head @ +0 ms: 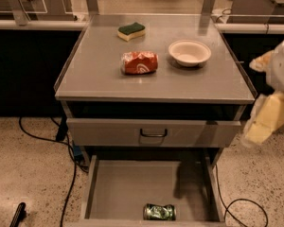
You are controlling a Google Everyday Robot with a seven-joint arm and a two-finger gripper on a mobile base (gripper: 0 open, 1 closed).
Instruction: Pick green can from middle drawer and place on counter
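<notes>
Down at the front of the middle drawer (128,188), pulled out seemingly for reach from above, lies the green can (159,212) on its side, while the hand (266,122) hangs well apart by the right edge of the desk (99,74), open.

green can (159,212): on side, front of open middle drawer (118,188) | gripper (267,121): right of counter (109,84)

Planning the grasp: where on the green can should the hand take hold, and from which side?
The green can lies on its side at the front of the middle drawer, ends left and right. Probably grip its mid-body from above, closing front to back; the drawer walls hinder side approaches. The hand is right of the counter.
</notes>
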